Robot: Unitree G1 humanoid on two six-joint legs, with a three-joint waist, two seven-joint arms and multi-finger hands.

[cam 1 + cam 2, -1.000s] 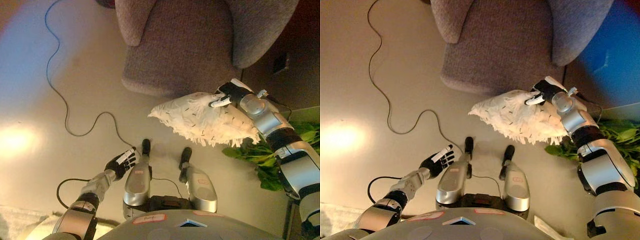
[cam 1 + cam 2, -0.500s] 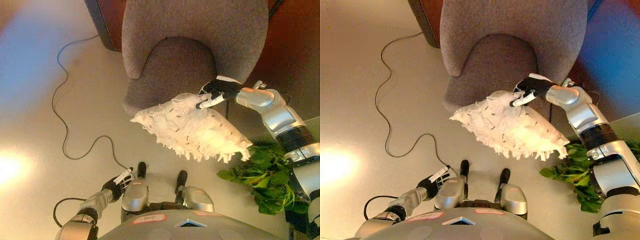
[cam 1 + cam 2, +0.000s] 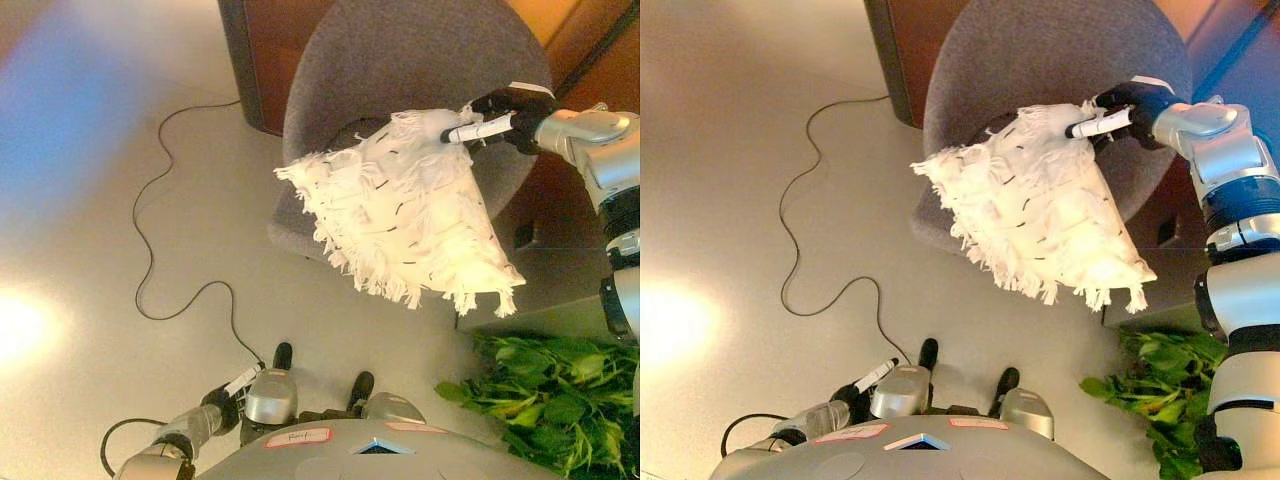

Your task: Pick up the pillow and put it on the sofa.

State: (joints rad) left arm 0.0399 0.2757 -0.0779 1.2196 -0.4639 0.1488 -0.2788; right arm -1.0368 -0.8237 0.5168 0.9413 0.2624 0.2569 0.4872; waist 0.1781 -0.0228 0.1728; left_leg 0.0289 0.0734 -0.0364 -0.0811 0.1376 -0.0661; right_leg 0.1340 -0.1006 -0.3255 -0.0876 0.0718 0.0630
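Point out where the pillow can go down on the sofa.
The sofa seat, behind the pillow held by the right hand, looks bare. Its right side is crowded by wooden furniture and the plant.

The pale beige smooth floor carries pretty much everything here. A grey fabric-covered round-backed sofa chair stands on it near the top, just beside a dark brown wooden cabinet. A thin dark cord snakes across the floor in loose curves, and a bunch of green leafy plant sits at the lower right.
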